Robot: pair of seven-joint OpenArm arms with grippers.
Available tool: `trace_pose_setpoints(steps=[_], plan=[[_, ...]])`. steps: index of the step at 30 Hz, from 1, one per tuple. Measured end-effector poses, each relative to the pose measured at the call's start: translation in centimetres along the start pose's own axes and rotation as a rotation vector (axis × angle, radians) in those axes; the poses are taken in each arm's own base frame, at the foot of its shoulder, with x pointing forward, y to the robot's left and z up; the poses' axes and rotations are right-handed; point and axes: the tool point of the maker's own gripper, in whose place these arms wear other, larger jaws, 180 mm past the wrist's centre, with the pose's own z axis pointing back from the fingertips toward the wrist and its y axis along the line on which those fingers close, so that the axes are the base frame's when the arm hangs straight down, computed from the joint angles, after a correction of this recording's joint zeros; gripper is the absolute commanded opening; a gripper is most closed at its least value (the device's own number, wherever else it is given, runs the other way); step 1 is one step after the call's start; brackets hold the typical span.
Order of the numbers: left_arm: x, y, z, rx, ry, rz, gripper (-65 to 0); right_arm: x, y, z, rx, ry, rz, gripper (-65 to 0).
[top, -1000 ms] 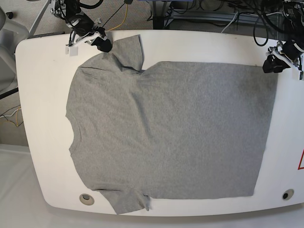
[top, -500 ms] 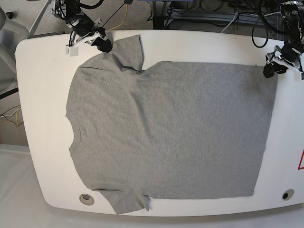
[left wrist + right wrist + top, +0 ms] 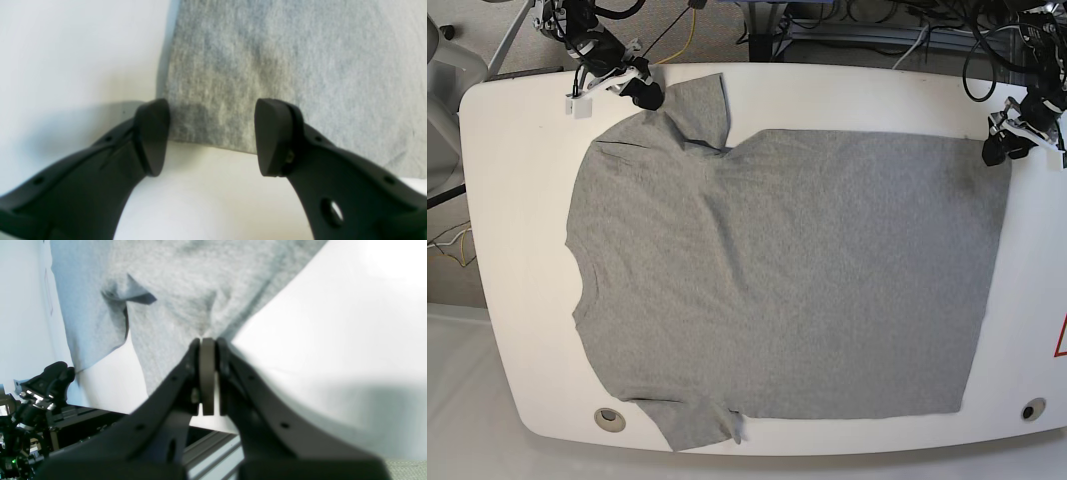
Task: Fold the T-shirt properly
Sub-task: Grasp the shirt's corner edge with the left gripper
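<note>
The heather-grey T-shirt (image 3: pixel 777 270) lies spread flat on the white table (image 3: pixel 517 250), collar toward the left and hem toward the right. My right gripper (image 3: pixel 642 94) is at the far left and is shut on the edge of the far sleeve; in the right wrist view (image 3: pixel 207 341) the jaws are pressed together on the grey cloth (image 3: pixel 173 290). My left gripper (image 3: pixel 998 148) is at the far right, open. In the left wrist view (image 3: pixel 211 133) its fingertips (image 3: pixel 151 133) straddle the hem corner of the T-shirt (image 3: pixel 283 66), low over the table.
Round holes sit in the table near the front left (image 3: pixel 609 419) and front right (image 3: pixel 1033 409). A red mark (image 3: pixel 1061 338) is at the right edge. Cables and frames (image 3: pixel 847 25) lie beyond the far edge.
My left gripper has moved a little down and in toward the hem corner. The right gripper and the T-shirt have not moved.
</note>
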Motion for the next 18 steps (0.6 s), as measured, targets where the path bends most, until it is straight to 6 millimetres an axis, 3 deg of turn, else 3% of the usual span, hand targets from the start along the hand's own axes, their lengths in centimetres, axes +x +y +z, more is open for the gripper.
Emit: trace_pose_setpoints(steps=[18], plan=[[-0.39, -0.72, -0.06, -0.034, 0.027, -0.050, -27.1, -0.01, 0.10, -0.04, 0.003, 0.001, 0.001, -65.0]])
